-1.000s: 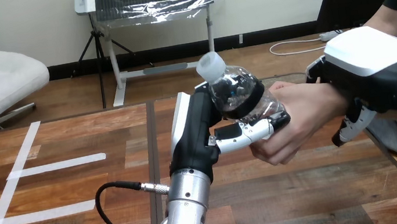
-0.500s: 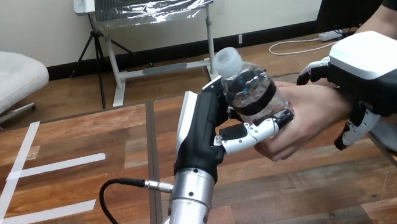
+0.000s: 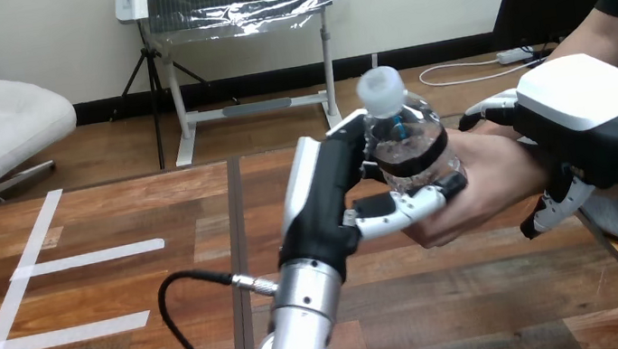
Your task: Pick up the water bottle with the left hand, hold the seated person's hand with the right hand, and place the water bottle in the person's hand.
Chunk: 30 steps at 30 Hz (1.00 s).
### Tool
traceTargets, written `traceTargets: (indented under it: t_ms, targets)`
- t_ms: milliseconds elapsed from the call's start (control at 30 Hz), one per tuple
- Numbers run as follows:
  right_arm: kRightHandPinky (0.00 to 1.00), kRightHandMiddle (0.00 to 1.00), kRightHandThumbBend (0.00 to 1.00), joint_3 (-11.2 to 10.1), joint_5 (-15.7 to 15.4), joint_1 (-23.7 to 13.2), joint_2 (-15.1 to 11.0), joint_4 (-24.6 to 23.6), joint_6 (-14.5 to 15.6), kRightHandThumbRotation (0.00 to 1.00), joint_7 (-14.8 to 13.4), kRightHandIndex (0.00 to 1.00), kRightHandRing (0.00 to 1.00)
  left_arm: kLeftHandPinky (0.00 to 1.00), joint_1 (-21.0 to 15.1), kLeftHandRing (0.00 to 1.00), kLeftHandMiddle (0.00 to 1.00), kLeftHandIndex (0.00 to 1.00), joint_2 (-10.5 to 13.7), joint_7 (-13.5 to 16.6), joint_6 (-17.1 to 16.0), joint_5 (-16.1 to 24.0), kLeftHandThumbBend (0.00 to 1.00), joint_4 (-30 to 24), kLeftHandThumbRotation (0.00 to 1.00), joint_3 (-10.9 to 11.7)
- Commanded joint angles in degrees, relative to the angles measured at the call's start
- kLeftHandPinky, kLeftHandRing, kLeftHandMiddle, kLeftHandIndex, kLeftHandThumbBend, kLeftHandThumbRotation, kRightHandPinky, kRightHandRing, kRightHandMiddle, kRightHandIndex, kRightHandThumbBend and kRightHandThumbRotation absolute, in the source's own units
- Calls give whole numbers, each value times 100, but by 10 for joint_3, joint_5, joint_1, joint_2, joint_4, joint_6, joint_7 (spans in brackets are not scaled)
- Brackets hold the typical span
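Water bottle (image 3: 406, 147) upright, grasped in left hand (image 3: 327, 199), against person's hand (image 3: 479, 178) | right hand (image 3: 589, 112) open around person's wrist (image 3: 523, 167)

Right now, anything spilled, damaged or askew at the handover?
Nothing stands out. The water bottle, cap on, leans slightly in the left hand, against the person's hand; the right hand is open around the person's wrist. No spill.

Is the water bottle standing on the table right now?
No, the water bottle is off the table, gripped by the left hand and touching the person's hand.
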Motion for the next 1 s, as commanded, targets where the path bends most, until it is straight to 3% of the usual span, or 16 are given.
traceTargets:
  t_ms: [0,233,367,733,967]
  targets:
    - [80,94,89,-36,8,-5,3,-39,0,0,-24,88,92,79,-29,85,86,88,-30,-4,10,21,78,-38,34,-11]
    - [85,96,89,-48,18,12,6,-66,11,0,-16,90,94,93,-22,97,97,98,-28,-8,0,22,85,-40,42,-8]
    - [87,96,89,-57,27,25,9,-88,19,0,-11,90,95,97,-13,99,99,99,-26,-15,6,17,88,-51,45,-5]
    - [90,97,86,-82,58,61,21,-155,54,0,7,90,97,100,13,100,100,100,-17,-31,-4,1,91,-73,50,1]
    - [89,95,84,-104,87,93,47,-197,53,0,-10,88,95,100,43,100,100,100,-16,-28,-30,-17,92,-86,52,6]
